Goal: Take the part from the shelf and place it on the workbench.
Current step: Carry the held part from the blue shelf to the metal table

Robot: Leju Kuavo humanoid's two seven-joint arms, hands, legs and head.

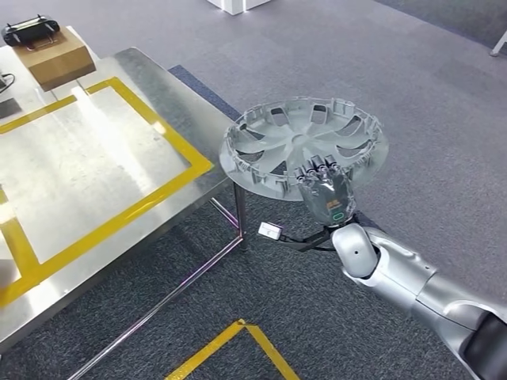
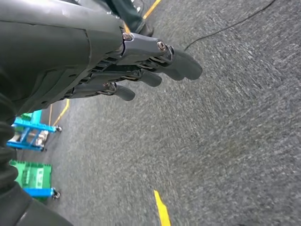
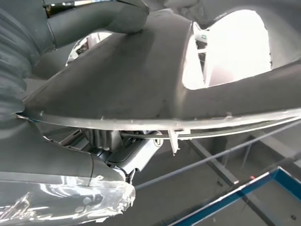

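Observation:
A round grey wheel cover point(image 1: 302, 145) with spoke cut-outs is held level in the air by my right hand point(image 1: 325, 190), which grips its near rim, fingers over the top. It hangs just past the right corner of the steel workbench point(image 1: 89, 170), above the carpet. The right wrist view is close on the cover's rim and underside point(image 3: 149, 89), with the hand's point(image 3: 64, 197) fingers wrapped around the edge. My left hand point(image 2: 117, 66) hangs over the carpet with straight fingers and nothing in them.
The workbench top carries yellow tape lines point(image 1: 150, 119), a cardboard box point(image 1: 54, 55) and a black controller point(image 1: 30, 30) at its far end. Its legs point(image 1: 239, 210) stand below the held cover. Yellow floor tape point(image 1: 239, 340) lies near me. Blue and green carts point(image 2: 32, 155) stand off to the side.

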